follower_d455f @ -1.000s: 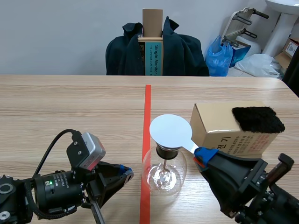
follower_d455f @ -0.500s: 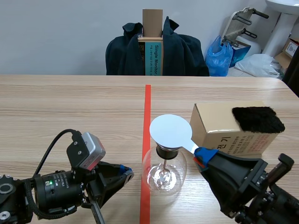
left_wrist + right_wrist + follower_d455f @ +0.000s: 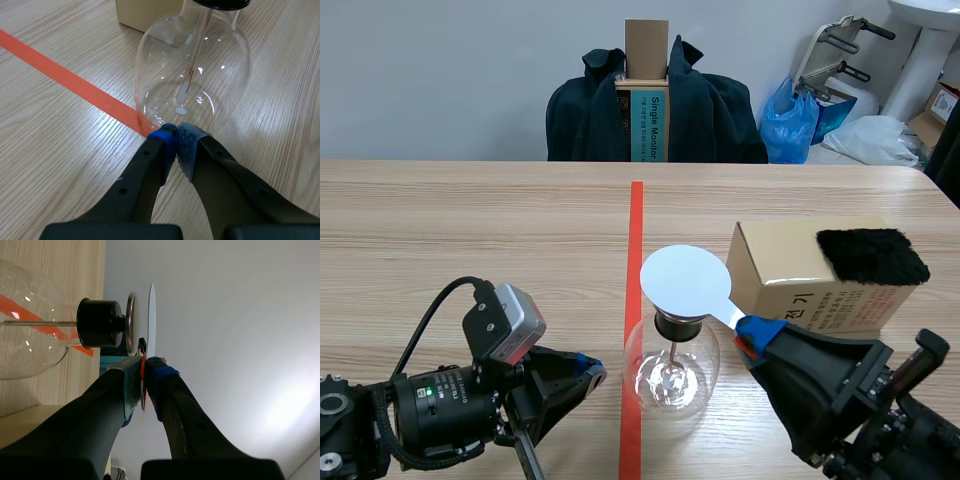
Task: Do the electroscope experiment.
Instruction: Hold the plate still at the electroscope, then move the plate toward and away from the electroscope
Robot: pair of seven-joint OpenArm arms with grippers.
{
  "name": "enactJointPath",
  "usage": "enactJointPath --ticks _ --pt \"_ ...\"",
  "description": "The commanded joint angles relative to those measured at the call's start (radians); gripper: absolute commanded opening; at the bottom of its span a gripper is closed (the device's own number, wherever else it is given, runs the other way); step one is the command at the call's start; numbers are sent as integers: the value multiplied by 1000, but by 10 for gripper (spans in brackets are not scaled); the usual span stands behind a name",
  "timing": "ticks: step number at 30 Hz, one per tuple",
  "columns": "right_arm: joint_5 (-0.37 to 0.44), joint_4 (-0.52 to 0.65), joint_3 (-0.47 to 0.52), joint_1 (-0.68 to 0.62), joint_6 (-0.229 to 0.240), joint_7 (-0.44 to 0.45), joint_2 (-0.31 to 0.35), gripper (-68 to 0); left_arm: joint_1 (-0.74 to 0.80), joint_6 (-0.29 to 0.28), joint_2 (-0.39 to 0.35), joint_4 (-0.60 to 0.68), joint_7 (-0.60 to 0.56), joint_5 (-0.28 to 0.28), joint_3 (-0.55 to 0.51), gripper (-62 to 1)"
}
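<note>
The electroscope is a clear glass flask [image 3: 670, 372] with a black stopper, standing on the red tape line. A round white plate [image 3: 686, 281] on a thin handle hovers just over its top, held by my right gripper [image 3: 752, 335], which is shut on the handle. In the right wrist view the plate [image 3: 151, 315] stands edge-on, a narrow gap from the electroscope's metal disc [image 3: 131, 322] above the stopper [image 3: 100, 323]; the gripper [image 3: 145, 362] pinches the handle. My left gripper [image 3: 588, 370] rests low beside the flask [image 3: 200, 65], shut on nothing, its tips [image 3: 176, 131] close to the glass base.
A cardboard box [image 3: 790, 270] stands just right of the flask, with a black fur patch [image 3: 870, 256] on its top. The red tape line [image 3: 65, 80] runs under the flask. A chair draped with a dark jacket [image 3: 650, 105] stands beyond the table's far edge.
</note>
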Motion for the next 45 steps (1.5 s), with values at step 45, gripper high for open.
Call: enactJointPath --ticks 45 --pt "11 15 3 2 -15 -279 16 -667 5 1 5 21 -14 -6 -6 -592"
